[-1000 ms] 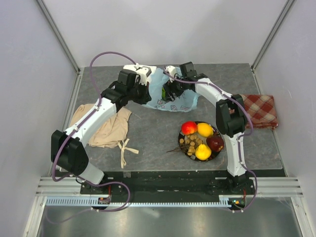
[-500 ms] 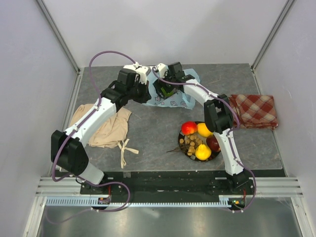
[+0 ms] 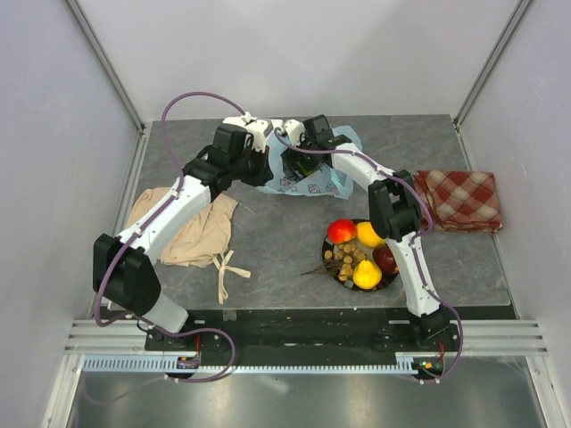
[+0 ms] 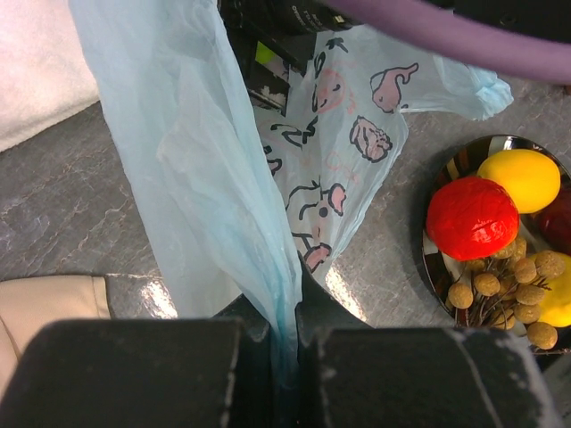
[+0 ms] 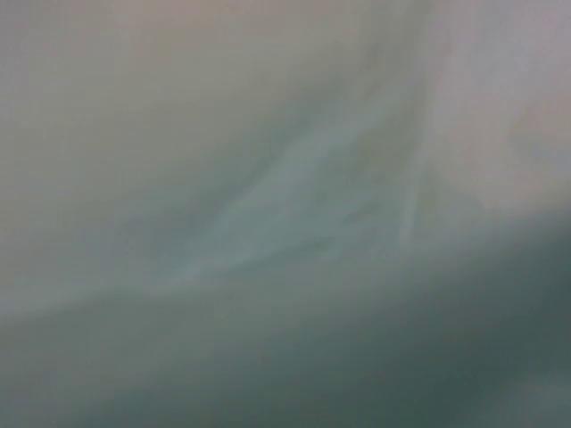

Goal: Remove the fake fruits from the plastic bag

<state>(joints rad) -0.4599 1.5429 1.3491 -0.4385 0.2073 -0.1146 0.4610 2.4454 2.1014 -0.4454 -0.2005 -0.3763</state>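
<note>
Fruits (image 3: 361, 252) sit heaped on the plate (image 4: 431, 272), near the right arm. The bag (image 4: 214, 169) hangs from the left gripper (image 4: 287, 325), whose jaws pinch a fold tight. The right gripper (image 3: 302, 161) reaches into the bag's mouth. Its view is blurred, but its jaws are open, though I cannot tell how wide or whether they are moving.

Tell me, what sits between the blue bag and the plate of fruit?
Nothing: just bare grey table between the plastic bag and the plate, clearest in the left wrist view.
</note>
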